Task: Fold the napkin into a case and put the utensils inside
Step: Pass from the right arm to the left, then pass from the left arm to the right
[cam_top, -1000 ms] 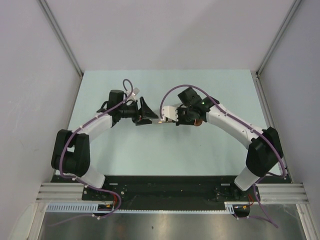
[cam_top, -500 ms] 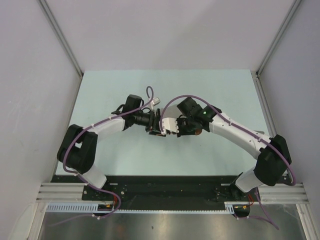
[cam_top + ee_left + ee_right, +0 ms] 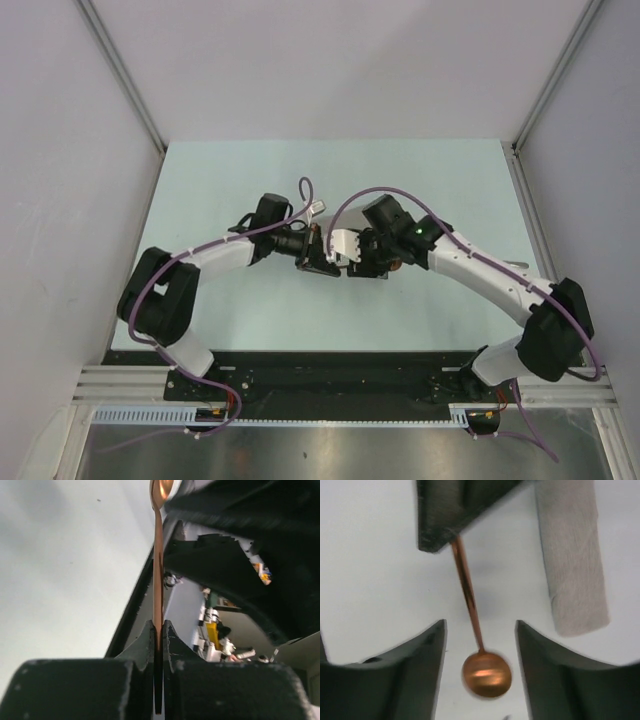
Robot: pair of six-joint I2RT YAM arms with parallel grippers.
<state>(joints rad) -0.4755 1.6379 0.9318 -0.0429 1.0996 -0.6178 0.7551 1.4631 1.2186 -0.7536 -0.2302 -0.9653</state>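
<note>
- The left gripper (image 3: 158,628) and the right gripper (image 3: 480,635) meet tip to tip above the middle of the table (image 3: 215,190).
- Left gripper: jaws pressed together on the handle of the copper-coloured spoon (image 3: 468,600), pinching it near its end.
- The spoon is held clear of the table. Its handle runs from the left gripper towards the right gripper.
- Right gripper: jaws spread wide. The round spoon bowl sits between its two fingers (image 3: 417,672), touching neither.
- The case (image 3: 572,565) lies flat on the table beside the spoon and apart from it, a narrow grey-beige fabric strip.
- In the top view the arms hide part of the case.
</note>
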